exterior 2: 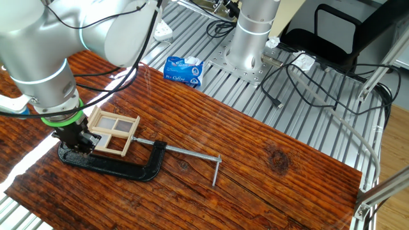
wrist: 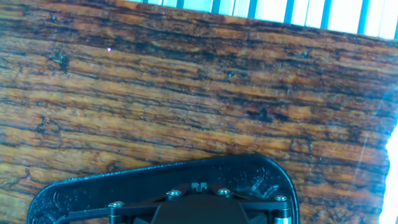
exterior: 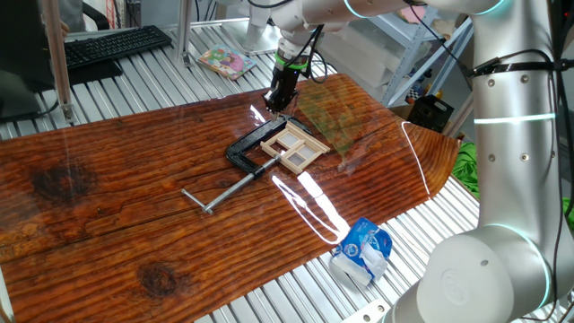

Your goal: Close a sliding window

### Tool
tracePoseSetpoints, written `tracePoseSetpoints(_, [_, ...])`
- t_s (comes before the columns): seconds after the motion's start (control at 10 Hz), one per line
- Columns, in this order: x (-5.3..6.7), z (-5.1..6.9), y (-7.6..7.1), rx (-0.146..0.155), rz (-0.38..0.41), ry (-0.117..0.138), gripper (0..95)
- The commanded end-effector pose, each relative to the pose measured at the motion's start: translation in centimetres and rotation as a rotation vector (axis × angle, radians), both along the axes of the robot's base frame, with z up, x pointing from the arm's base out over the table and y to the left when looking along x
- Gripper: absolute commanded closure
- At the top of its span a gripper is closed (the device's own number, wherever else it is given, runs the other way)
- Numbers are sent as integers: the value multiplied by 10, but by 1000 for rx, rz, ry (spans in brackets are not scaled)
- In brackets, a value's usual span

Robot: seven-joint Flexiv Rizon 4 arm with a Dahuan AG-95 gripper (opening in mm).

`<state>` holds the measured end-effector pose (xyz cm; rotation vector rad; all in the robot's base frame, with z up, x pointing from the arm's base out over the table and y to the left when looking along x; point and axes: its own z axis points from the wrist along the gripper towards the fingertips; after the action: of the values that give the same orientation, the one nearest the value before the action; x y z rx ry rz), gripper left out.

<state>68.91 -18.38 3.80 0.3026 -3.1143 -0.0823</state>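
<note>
At centre frame the window (exterior: 294, 146) lies clamped on the worktop (exterior: 134, 215), the gripper (exterior: 278, 100), jaw state unclear, at its upper-left end; an off-line push could jam the sash.

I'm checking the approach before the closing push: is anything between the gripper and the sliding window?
Nothing visible does. The gripper is already down at the edge of the sliding window, at the end by the fixed jaw of the black C-clamp that holds the frame. Actual contact cannot be told from these views.
</note>
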Motion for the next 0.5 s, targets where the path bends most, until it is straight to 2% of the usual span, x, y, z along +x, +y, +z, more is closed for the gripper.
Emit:
tracePoseSetpoints(0.1, [1,-3,0,0,0,-6,950])
tracePoseSetpoints(0.5, [5,-5,1,-7,-4,-4,950])
